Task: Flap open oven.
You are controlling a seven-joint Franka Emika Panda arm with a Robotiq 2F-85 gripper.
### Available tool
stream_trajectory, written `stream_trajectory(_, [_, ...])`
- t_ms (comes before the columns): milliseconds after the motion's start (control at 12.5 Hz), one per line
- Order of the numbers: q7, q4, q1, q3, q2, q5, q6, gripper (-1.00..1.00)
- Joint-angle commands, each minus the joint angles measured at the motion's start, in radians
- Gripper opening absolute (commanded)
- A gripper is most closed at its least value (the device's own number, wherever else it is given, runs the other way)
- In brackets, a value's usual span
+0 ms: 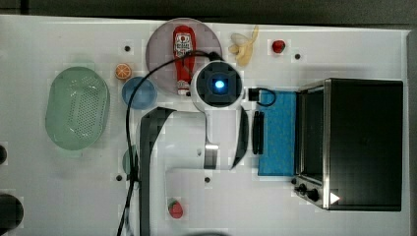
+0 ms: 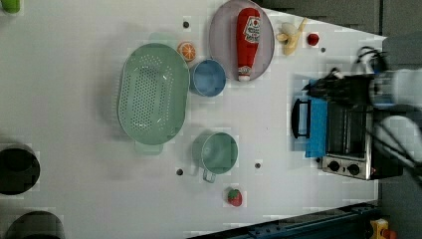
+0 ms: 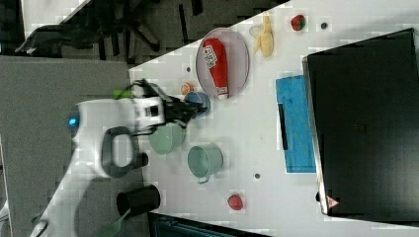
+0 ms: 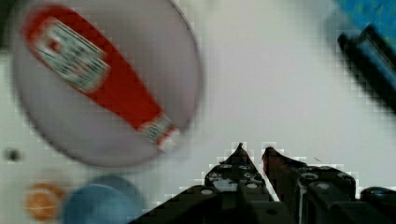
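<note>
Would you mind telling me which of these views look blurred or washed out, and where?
In the wrist view the ketchup bottle and its plate are smeared, while the gripper stays crisper. In the left view the arm above the oven is blurred. In the top view the white table looks washed out.
</note>
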Motion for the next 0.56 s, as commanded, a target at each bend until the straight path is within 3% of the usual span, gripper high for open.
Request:
stream_trajectory(80, [0.073,0.072,-0.006,-0.015,-0.080,0.042,-0.123,-0.65])
stream_trajectory(320, [0.129,0.179,-0.007,-0.018,-0.158,0.031,-0.368,-0.65])
stream_trajectory(560, [0.185,0.274,-0.008,-0.015,-0.195,-0.048,-0.577,-0.65])
